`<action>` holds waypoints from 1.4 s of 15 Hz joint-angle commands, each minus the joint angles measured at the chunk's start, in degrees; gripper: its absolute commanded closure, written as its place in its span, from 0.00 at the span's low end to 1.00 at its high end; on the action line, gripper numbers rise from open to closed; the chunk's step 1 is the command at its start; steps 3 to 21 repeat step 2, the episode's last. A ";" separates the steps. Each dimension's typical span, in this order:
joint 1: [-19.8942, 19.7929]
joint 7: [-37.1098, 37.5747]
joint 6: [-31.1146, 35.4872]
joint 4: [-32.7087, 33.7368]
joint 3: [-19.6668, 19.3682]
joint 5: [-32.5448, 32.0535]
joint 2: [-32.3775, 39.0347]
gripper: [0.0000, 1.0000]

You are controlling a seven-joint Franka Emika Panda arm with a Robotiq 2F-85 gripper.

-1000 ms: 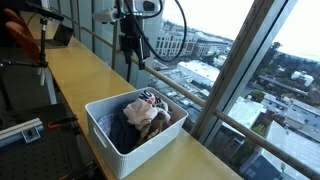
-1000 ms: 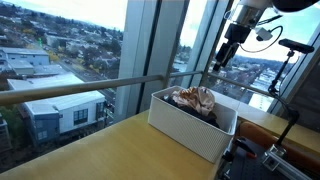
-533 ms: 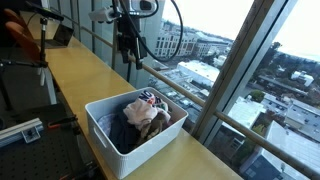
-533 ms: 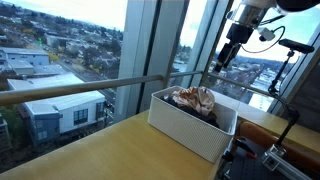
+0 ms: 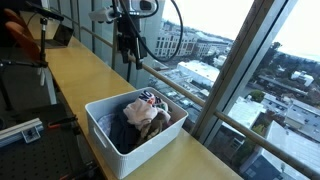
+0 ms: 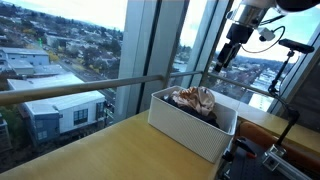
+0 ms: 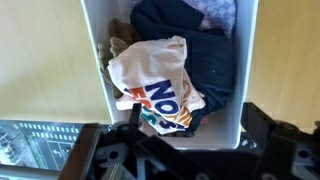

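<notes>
Overhead, the hand (image 5: 128, 55) hangs well above a white rectangular plastic bin (image 5: 135, 150) and touches nothing. Its jaws are spread wide and released, with nothing between them. In the wrist view the two dark fingers (image 7: 100, 150) frame the lower edge, and the bin (image 7: 247, 60) lies straight beneath them.

The bin stands on a long wooden table (image 5: 80, 75) that runs alongside the tall window glass (image 6: 90, 40), with one short side close to the glass. Inside is a heap of crumpled clothes (image 5: 145, 115) that rises slightly over the rim in both exterior views (image 6: 195, 100).

From the wrist view, a white cloth with blue and orange lettering (image 7: 150, 75) lies on top near the middle. A dark navy garment (image 7: 200, 40) lies beside and partly under it, filling the side toward the opposite wall. Bare table (image 7: 40, 60) shows beside the bin
</notes>
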 commanded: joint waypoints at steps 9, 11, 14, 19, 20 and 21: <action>-0.32 -0.06 -0.08 0.07 0.32 0.09 0.01 0.00; -0.32 -0.06 -0.08 0.07 0.32 0.09 0.01 0.00; -0.32 -0.06 -0.08 0.07 0.32 0.09 0.01 0.00; -0.32 -0.06 -0.08 0.07 0.32 0.09 0.01 0.00; -0.32 -0.06 -0.08 0.07 0.32 0.09 0.01 0.00; -0.32 -0.06 -0.08 0.07 0.32 0.09 0.01 0.00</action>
